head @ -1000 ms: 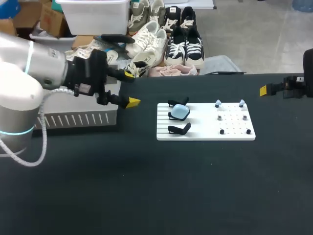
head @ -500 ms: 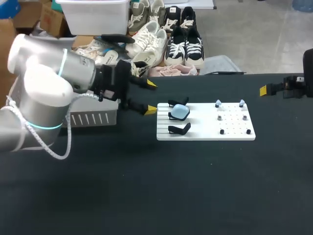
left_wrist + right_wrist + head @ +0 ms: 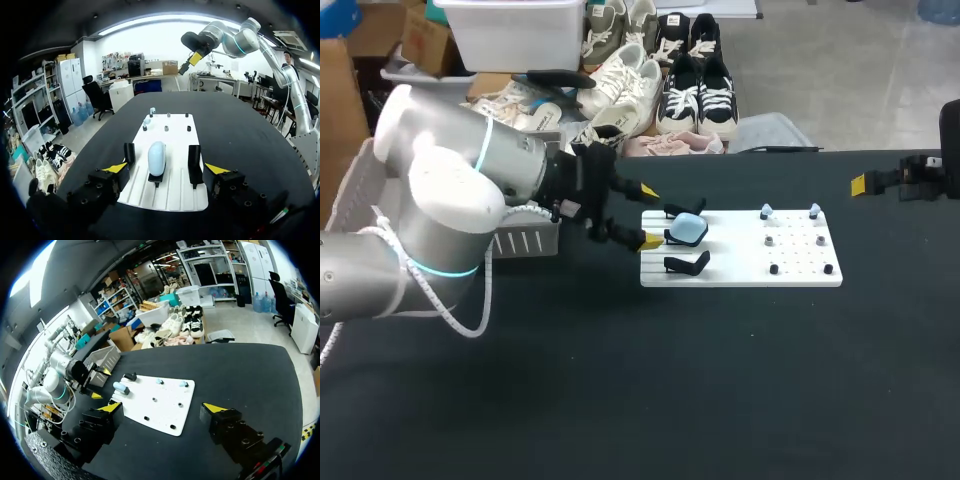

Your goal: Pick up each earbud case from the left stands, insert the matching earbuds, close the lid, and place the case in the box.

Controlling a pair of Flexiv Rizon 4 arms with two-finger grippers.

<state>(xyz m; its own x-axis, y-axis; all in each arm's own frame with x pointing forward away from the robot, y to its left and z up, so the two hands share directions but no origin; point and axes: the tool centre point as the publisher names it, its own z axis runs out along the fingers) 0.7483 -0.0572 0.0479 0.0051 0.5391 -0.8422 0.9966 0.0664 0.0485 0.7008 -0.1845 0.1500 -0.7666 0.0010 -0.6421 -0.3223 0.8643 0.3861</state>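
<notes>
Pale blue earbud case [image 3: 689, 230] on middle stand [image 3: 671, 236] — left hand [image 3: 649, 216] open nearby

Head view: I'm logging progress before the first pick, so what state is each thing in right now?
earbud case: lid shut, seated on the middle stand, ungripped.
left gripper: open, just short of the case.
right gripper: open, empty, far from the board.
outer stands: both empty.
earbuds: both standing on the board, not in the case.
</notes>
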